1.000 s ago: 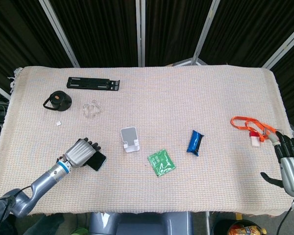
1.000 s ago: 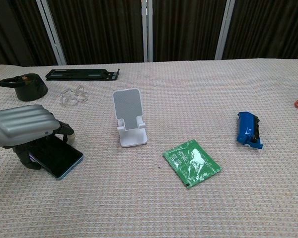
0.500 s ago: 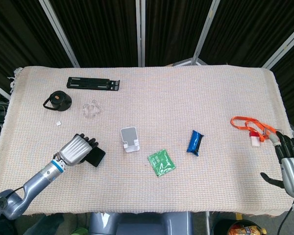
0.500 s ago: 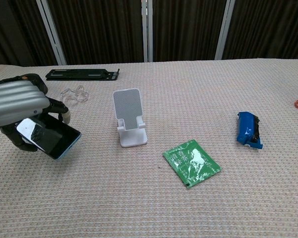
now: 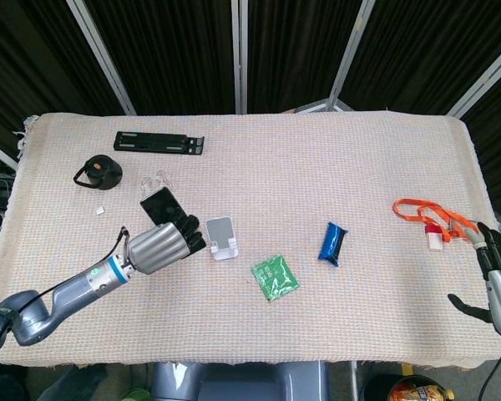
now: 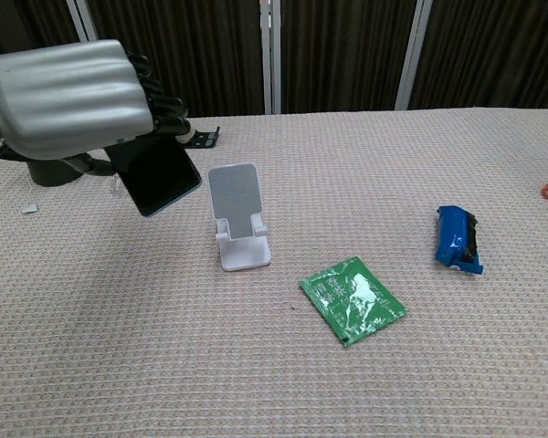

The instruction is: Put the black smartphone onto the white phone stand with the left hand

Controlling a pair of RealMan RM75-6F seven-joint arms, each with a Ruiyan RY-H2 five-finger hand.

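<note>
My left hand (image 5: 160,246) (image 6: 68,96) holds the black smartphone (image 5: 159,205) (image 6: 157,177) lifted off the table, just left of the white phone stand (image 5: 222,237) (image 6: 238,224). The phone is tilted, its dark screen facing the chest camera, its lower corner close to the stand's upper left edge but apart from it. The stand sits upright on the cloth with nothing on it. My right hand (image 5: 499,280) hangs at the table's far right edge in the head view, fingers apart and holding nothing.
A green packet (image 5: 275,277) (image 6: 353,298) and a blue packet (image 5: 332,242) (image 6: 458,239) lie right of the stand. A black bar (image 5: 159,143), a black round lid (image 5: 99,171) and a clear plastic piece (image 5: 154,180) sit at the back left. An orange lanyard (image 5: 430,215) lies far right.
My left hand has lifted the smartphone off the cloth and carried it up and to the right, from the front left to beside the stand. The right hand barely moved.
</note>
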